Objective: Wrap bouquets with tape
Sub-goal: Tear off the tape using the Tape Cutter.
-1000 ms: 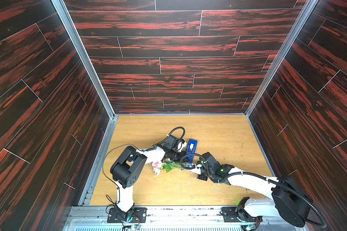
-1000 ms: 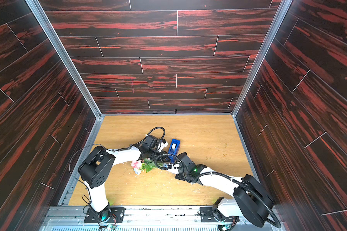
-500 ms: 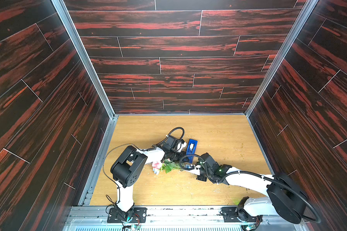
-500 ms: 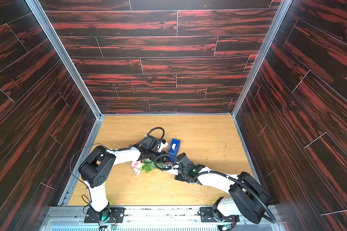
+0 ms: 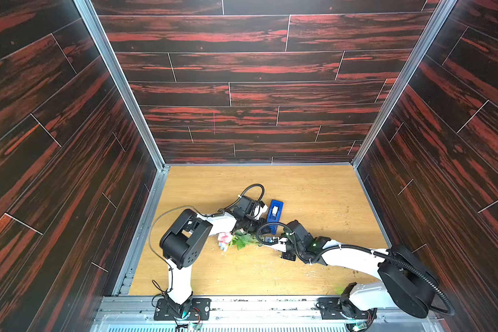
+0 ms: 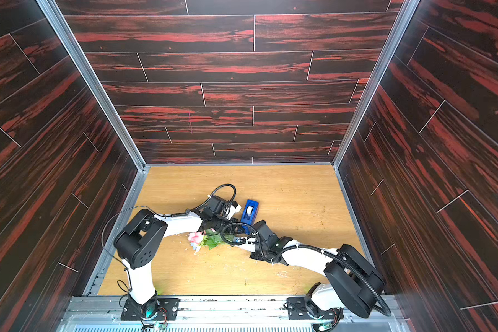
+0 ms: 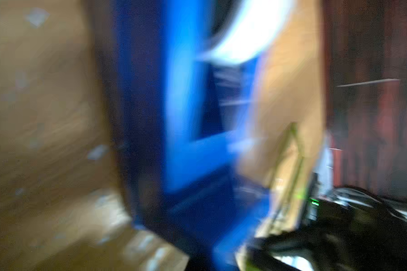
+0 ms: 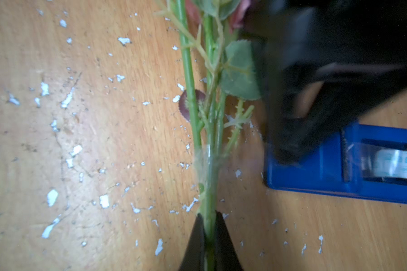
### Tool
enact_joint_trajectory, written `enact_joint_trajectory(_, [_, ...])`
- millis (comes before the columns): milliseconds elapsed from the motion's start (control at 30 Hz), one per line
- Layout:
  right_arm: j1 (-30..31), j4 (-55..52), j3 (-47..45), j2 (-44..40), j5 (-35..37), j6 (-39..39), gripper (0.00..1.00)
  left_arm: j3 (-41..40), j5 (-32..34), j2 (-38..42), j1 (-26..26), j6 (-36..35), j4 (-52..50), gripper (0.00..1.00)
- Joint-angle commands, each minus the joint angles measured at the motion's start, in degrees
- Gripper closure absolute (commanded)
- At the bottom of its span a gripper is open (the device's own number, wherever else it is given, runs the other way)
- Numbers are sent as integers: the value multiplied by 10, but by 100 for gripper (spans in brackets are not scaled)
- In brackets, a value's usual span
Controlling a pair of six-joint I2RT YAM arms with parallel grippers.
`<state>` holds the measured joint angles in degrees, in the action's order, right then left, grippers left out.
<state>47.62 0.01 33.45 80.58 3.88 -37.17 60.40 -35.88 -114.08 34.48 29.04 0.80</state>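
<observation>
The bouquet (image 5: 236, 240) lies on the wooden floor in both top views, with pink and white roses (image 6: 195, 238) and green leaves. My right gripper (image 8: 208, 219) is shut on the thin green stems (image 8: 208, 140). A band of clear tape (image 8: 207, 163) is round the stems just past its jaws. The blue tape dispenser (image 5: 275, 212) holds a whitish roll (image 8: 395, 164) and stands beside the stems. My left gripper (image 8: 284, 154) is a blurred black shape, with its tip at the dispenser's near end. The left wrist view is smeared, showing the blue dispenser (image 7: 186, 140) and some stems (image 7: 291, 159).
Dark red plank walls (image 5: 242, 86) close in the floor (image 5: 314, 195) on three sides. White flecks (image 8: 52, 197) are scattered over the wood. A metal rail (image 5: 242, 307) with both arm bases runs along the front. Both arms meet mid-floor, their black cables (image 5: 253, 189) looping above the bouquet.
The right arm's elbow has drifted slightly left while its gripper stays on the stems. The left wrist view is motion-blurred. Bouquet and dispenser have stayed in place.
</observation>
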Motion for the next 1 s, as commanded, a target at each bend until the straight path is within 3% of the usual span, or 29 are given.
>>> enact_joint_trajectory(0, [-1, 22, -2, 9, -27, -5, 100, -33, 153, -100, -6, 2, -87, 100])
enact_joint_trajectory(200, [-2, 24, -3, 10, -28, -5, 100, -41, 142, -85, -7, 2, -73, 100])
enact_joint_trajectory(433, [-2, 11, 0, -11, -33, -7, 100, -33, 134, 67, -8, 4, -110, 98])
enact_joint_trajectory(533, [-2, 1, 2, -31, -35, -10, 100, -14, 146, 118, -12, -2, -152, 70])
enact_joint_trajectory(700, [-2, -26, 8, -54, -37, -16, 100, -4, 152, 182, -31, 3, -182, 51])
enact_joint_trajectory(733, [-2, -30, 10, -58, -38, -16, 100, -2, 156, 196, -37, 3, -188, 43])
enact_joint_trajectory(833, [0, -35, 12, -68, -44, -15, 100, 10, 171, 237, -50, -1, -214, 37])
enact_joint_trajectory(967, [3, -50, 21, -78, -48, -12, 100, 31, 195, 301, -63, -14, -260, 36])
